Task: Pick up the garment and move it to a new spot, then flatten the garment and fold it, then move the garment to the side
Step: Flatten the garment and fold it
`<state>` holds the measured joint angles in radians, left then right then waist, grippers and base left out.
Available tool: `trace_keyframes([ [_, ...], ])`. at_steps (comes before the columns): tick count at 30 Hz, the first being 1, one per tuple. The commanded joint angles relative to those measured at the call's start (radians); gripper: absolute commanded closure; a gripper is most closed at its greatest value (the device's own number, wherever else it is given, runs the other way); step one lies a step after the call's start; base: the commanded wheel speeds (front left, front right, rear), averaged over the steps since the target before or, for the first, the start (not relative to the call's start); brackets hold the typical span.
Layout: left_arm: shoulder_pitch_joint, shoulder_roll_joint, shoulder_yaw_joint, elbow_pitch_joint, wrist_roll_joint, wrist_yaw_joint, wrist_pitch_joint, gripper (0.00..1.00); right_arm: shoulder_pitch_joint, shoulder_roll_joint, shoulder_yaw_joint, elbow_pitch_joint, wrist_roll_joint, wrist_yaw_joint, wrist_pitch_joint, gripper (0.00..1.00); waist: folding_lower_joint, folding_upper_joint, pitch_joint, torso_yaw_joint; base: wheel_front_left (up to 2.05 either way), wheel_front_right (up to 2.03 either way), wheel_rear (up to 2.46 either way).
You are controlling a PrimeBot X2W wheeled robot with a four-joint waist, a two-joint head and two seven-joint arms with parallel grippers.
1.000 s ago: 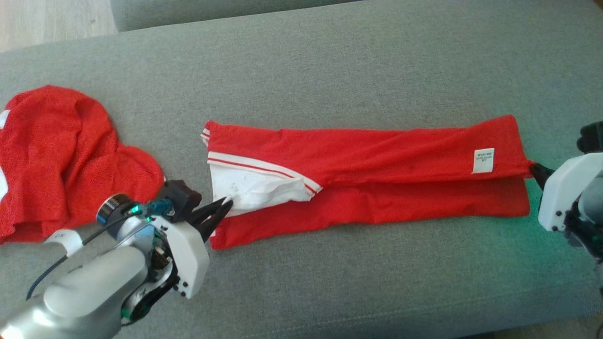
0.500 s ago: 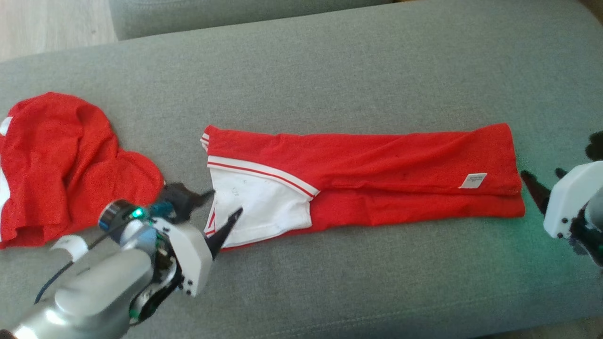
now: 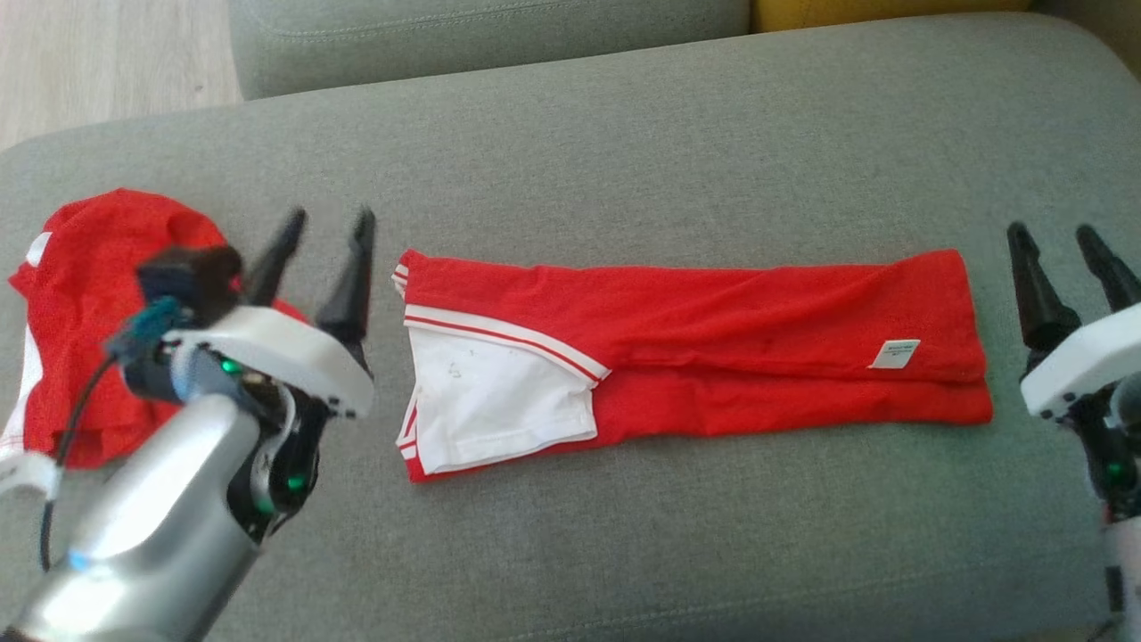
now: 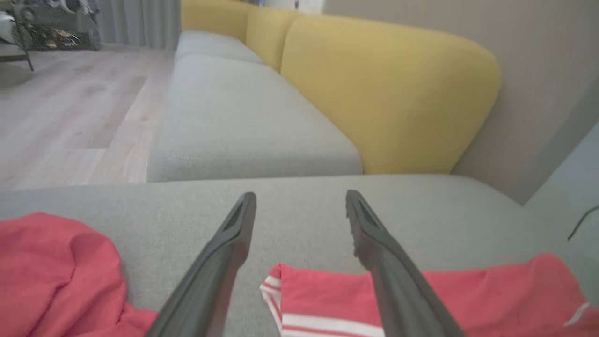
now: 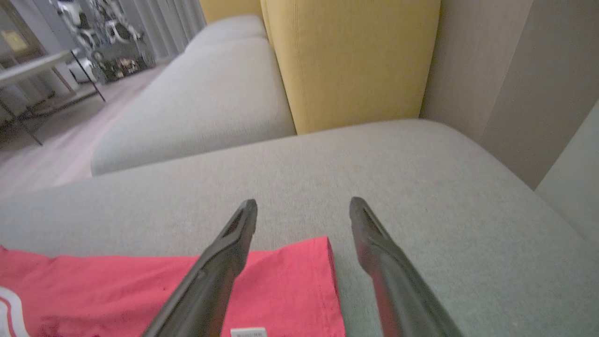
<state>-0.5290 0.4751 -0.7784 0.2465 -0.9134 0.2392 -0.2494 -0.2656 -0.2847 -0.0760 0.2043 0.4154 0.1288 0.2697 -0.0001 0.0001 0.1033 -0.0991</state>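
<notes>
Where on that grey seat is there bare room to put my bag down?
There are two bare strips of the grey seat: one behind the folded red garment, up to the next cushion, and one in front of it. The left end is crowded: the left gripper hangs between that garment and a crumpled red cloth.
</notes>
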Motion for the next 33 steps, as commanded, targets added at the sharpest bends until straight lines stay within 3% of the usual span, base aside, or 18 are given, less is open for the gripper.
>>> trace_keyframes([
  [1, -0.019, 0.013, 0.095, -0.049, 0.054, 0.003, -0.012, 0.00, 0.005, 0.002, 0.020, -0.045, 0.019, 0.002, -0.041, 0.00, 0.0001, -0.0001, 0.000, 0.001, 0.00, 0.00, 0.00],
  [3, 0.052, -0.038, 0.211, -0.092, 0.125, -0.003, -0.012, 0.00, 0.020, 0.012, 0.040, -0.050, 0.047, 0.002, -0.121, 0.00, 0.0001, -0.0001, 0.000, 0.003, 0.00, 0.00, 0.00],
  [7, 0.192, -0.145, 0.383, -0.125, 0.245, -0.064, -0.012, 0.00, 0.055, 0.006, 0.074, -0.018, 0.029, 0.002, -0.268, 0.00, 0.0001, -0.0001, -0.001, 0.006, 0.00, 0.00, 0.00],
  [13, 0.321, -0.267, 0.519, -0.104, 0.373, -0.176, -0.012, 0.00, 0.070, 0.042, 0.055, 0.099, -0.026, 0.002, -0.364, 0.00, 0.0001, -0.0001, -0.002, 0.010, 0.00, 0.00, 0.00],
  [19, 0.339, -0.326, 0.590, -0.069, 0.459, -0.257, -0.012, 0.00, 0.020, 0.090, -0.029, 0.224, -0.069, 0.002, -0.315, 0.00, 0.0001, -0.0001, 0.012, 0.013, 0.00, 0.00, 0.00],
  [33, 0.287, -0.389, 0.640, -0.062, 0.557, -0.330, -0.012, 0.00, -0.125, 0.104, -0.110, 0.437, -0.101, 0.002, -0.176, 0.00, 0.0001, -0.0001, 0.072, 0.030, 0.00, 0.00, 0.00],
])
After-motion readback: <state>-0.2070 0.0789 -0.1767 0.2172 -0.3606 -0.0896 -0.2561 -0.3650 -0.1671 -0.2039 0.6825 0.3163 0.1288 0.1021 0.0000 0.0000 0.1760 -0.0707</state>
